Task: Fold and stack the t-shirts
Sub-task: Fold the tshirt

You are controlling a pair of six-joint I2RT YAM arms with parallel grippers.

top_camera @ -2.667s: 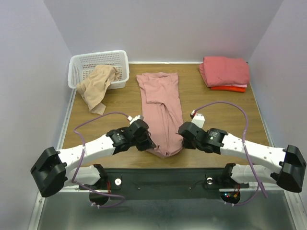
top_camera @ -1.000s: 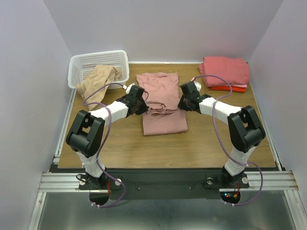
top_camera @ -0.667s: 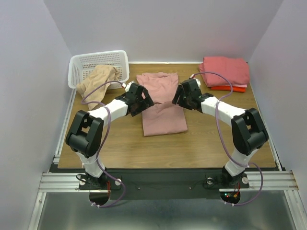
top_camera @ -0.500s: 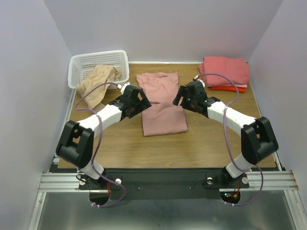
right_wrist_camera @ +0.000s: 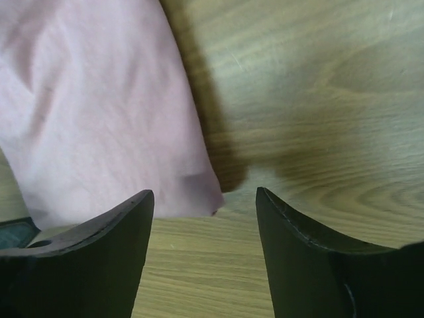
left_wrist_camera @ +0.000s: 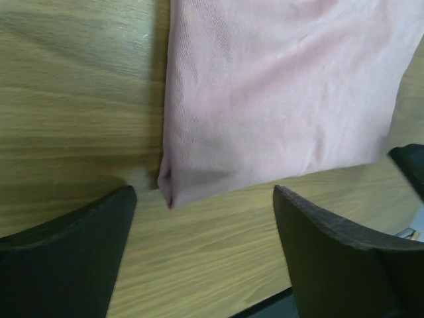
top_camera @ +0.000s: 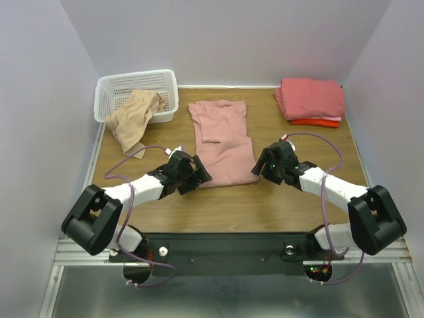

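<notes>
Broadly, the wooden table (top_camera: 298,199) fills the workspace, and the dusty-pink t-shirt (top_camera: 224,142) lies flat in its middle as a long folded panel, a doubled layer covering its far half. At the far left corner stands the white lattice basket (top_camera: 132,83). The beige t-shirt (top_camera: 134,119) hangs crumpled over its front rim and spills onto the wood. At the far right corner sits a neat folded stack: the salmon-pink t-shirt (top_camera: 310,98) on top, the orange-red t-shirt (top_camera: 315,122) showing as a thin edge beneath it (only that near edge is visible).

The left gripper (top_camera: 199,175) sits low at the pink shirt's near left corner. Its wrist view (left_wrist_camera: 202,192) shows the fingers spread wide with nothing held, the corner of the cloth lying just ahead between them. The right gripper (top_camera: 260,165) sits likewise at the near right corner. Its fingers are parted and empty, the cloth corner lying between them (right_wrist_camera: 204,192). Whether either gripper's fingertips touch the wood is hard to tell.
</notes>
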